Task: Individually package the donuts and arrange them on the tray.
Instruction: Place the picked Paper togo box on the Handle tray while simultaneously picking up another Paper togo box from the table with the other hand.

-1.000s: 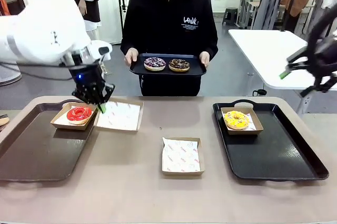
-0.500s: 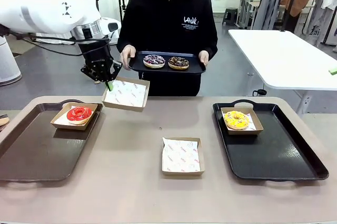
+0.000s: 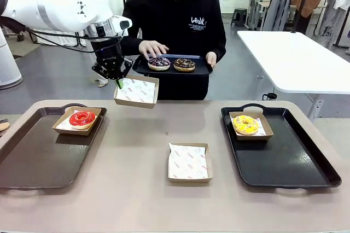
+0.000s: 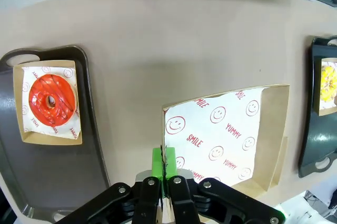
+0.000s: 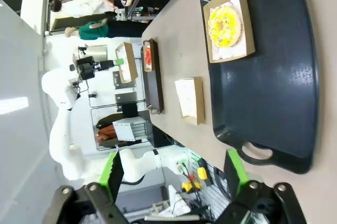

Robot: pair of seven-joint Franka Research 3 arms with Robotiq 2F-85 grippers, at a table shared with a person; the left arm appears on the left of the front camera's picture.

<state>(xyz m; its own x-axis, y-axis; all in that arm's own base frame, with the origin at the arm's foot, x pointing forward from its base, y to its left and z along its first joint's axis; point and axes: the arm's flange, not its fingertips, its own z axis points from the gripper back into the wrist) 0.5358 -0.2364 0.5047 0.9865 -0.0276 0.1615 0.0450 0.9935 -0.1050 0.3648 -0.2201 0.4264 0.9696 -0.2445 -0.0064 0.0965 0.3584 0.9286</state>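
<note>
Packaging of the third donut is the step in hand. The left hand [image 3: 117, 80] is pinched shut on the left edge of a lifted box [image 3: 136, 91], held in the air above the far left of the worktop [image 3: 136, 189] and offered toward the person's tray [image 3: 199, 70]. That tray carries the purple-sprinkled donut [image 3: 159, 63] and, to its right, the dark chocolate donut [image 3: 184, 64]. The person's hand [image 3: 152, 47] hovers just over the purple-sprinkled one, not clearly touching it.

Two donuts look done. The red donut [image 3: 82, 117] sits in its box at the far end of the left tray [image 3: 38, 162]. The yellow donut [image 3: 245, 124] sits boxed at the far end of the right tray [image 3: 295, 162]. A spare box [image 3: 188, 162] lies empty in the middle of the worktop, between the trays.

The right hand [image 5: 174, 174] hangs high with its pads spread wide and nothing between them.

Next, the lifted box probably needs to be kept level and steady while a donut goes in. The grip is on one thin edge, so added weight could tip it. It would then go down on a tray.

The box's paper liner [image 4: 226, 134] reads "SMILE" and "YUMMY" in red among smiley faces. A white print on the person's shirt is too small to read surely.
</note>
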